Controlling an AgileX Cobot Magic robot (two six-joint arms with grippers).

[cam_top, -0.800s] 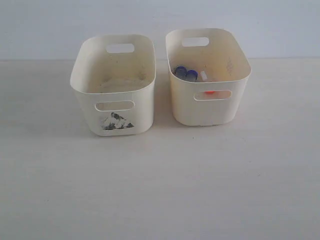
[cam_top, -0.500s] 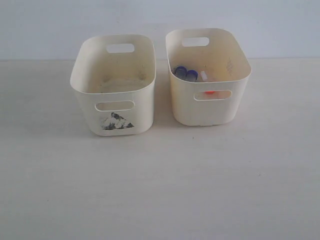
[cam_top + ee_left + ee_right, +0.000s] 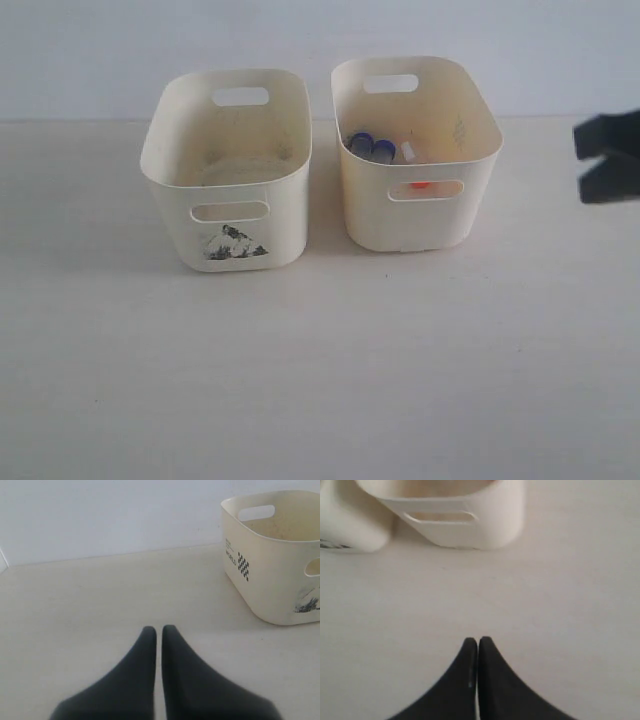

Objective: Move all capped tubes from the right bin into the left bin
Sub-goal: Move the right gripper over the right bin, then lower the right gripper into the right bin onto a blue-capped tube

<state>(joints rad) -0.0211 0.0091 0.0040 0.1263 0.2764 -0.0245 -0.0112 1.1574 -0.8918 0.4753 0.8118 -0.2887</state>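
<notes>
The capped tubes are all down in the right bin, the plain one. I can see two blue caps bunched near the side that faces the left bin, with a whitish tube beside them. An orange-red cap peeks out through the front handle slot. The tubes sit low, under the rim, and I cannot tell which way each one points. I see no tubes in the left bin, the one with the little black picture. The right jaws are pressed tight together and hold nothing. They hang out past the outer side of the right bin, apart from it, with bare counter between. So from those jaws the tubes lie toward the middle and down inside the walls. I think the jaws must spread, go over the rim and dip in from above. The left jaws are close together too, with just a thin crack between the tips, and they hold nothing. They are out on the far side of the left bin, well apart from it. The right arm is nearer, so I guess it goes first.
</notes>
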